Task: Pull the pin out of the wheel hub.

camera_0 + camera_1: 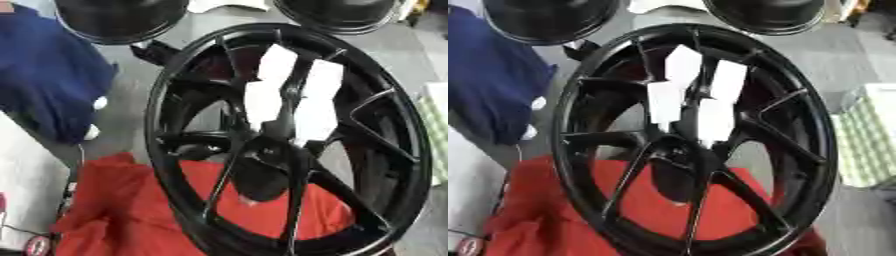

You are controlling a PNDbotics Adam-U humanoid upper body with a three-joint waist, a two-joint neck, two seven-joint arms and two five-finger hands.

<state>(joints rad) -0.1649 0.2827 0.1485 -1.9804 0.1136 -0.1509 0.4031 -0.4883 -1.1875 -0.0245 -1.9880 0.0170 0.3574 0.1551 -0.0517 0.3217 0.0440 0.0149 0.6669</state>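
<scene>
We see a large glossy black multi-spoke alloy wheel hub (289, 140) filling most of both views, tilted, its lower rim over a crumpled red cloth (122, 210) at the near edge of the grey surface (859, 55), prob. a floor or desk, we can't tell which. White rectangular tags (278, 62) sit on the spokes above the hub's centre. We can't make out any pin. A dark blue fabric (44, 75) lies at the left, w/ white material (26, 175) below it. Two round black objects (118, 17) sit along the far edge. A pale checked item (868, 135) shows at right. Neither hand shows in either view, so we can't tell their state.
</scene>
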